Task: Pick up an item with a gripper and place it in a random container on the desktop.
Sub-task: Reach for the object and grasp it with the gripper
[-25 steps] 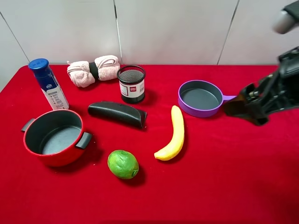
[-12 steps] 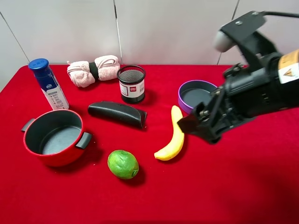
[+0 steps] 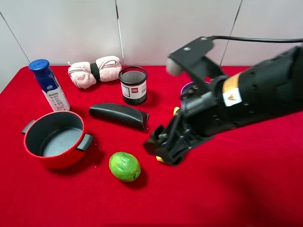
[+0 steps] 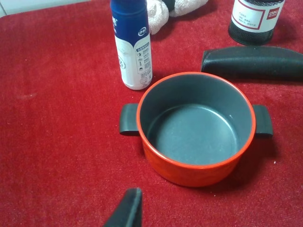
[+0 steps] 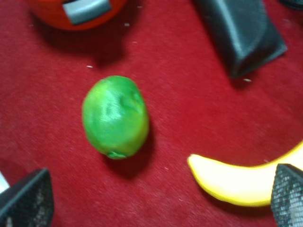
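The green lime lies on the red desktop near the front. My right gripper hangs open just right of it, over the banana. In the right wrist view the lime sits ahead of the open gripper, between its two mesh-textured fingers. The purple pan is almost wholly hidden behind the right arm; only a sliver of rim shows. The left wrist view shows only one fingertip of my left gripper, above the cloth.
A red two-handled pot stands left of the lime. A black case, black mesh cup, blue-capped bottle and rolled towel lie behind. The yellow banana lies right of the lime.
The right arm has swept from the far right edge leftward and forward across the pan and banana, and its gripper now hangs close to the lime. The objects have not moved.
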Robot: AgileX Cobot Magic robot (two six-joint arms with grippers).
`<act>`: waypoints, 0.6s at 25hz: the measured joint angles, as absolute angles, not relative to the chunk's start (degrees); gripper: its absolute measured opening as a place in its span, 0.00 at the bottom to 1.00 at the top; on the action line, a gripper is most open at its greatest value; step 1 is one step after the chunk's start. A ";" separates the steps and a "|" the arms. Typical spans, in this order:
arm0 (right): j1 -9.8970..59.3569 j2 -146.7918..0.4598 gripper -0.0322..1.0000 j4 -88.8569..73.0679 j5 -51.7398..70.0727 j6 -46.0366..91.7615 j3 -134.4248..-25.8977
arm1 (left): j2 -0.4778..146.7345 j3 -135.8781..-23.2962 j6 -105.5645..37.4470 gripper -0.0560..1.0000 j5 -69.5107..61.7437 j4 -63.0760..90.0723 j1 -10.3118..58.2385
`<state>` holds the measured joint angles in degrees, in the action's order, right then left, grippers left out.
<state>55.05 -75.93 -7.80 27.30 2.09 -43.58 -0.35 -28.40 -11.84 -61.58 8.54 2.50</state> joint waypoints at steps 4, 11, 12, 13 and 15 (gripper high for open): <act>57.08 -79.75 0.70 -8.12 27.30 2.09 -46.63 | -0.35 -28.40 -11.84 0.98 -61.58 8.54 2.50; 57.81 -86.66 0.70 -8.23 26.47 1.80 -49.78 | -0.35 -28.40 -11.84 0.98 -61.58 8.54 2.50; 57.81 -87.88 0.70 -8.48 26.27 1.66 -50.11 | -0.35 -28.40 -11.84 0.98 -61.58 8.54 2.50; 57.85 -89.13 0.70 -8.83 26.09 1.66 -50.38 | -0.35 -28.40 -11.84 0.98 -61.58 8.54 2.50; 57.91 -91.17 0.70 -9.34 25.81 1.22 -50.89 | -0.35 -28.40 -11.84 0.98 -61.58 8.54 2.50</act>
